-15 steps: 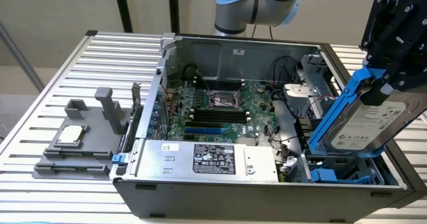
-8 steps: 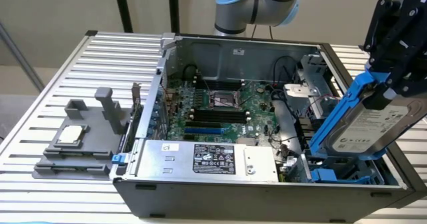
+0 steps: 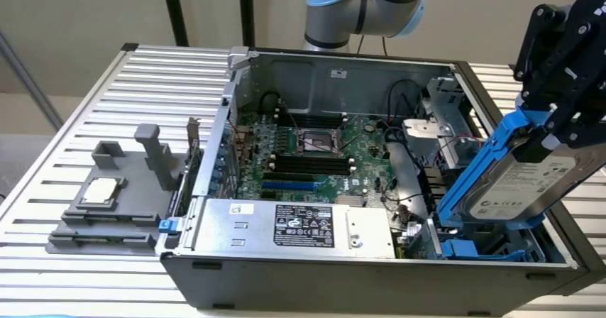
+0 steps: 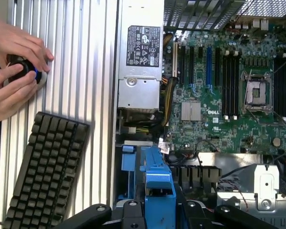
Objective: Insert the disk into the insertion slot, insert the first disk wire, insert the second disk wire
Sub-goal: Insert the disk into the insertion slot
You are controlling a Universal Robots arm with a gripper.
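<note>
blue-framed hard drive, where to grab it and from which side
The upper end of the silver-grey hard drive in its bright blue plastic carrier, from above: it stands upright, lower end at the grey metal blue-railed bay, upper end held. The black claw grips there.

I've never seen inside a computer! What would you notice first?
The black tool gripping the disk in its bright blue frame, upright over the insertion slot at the exterior view's right. Next, the green board inside the open case. A person's hands and a black keyboard lie beside it.
</note>
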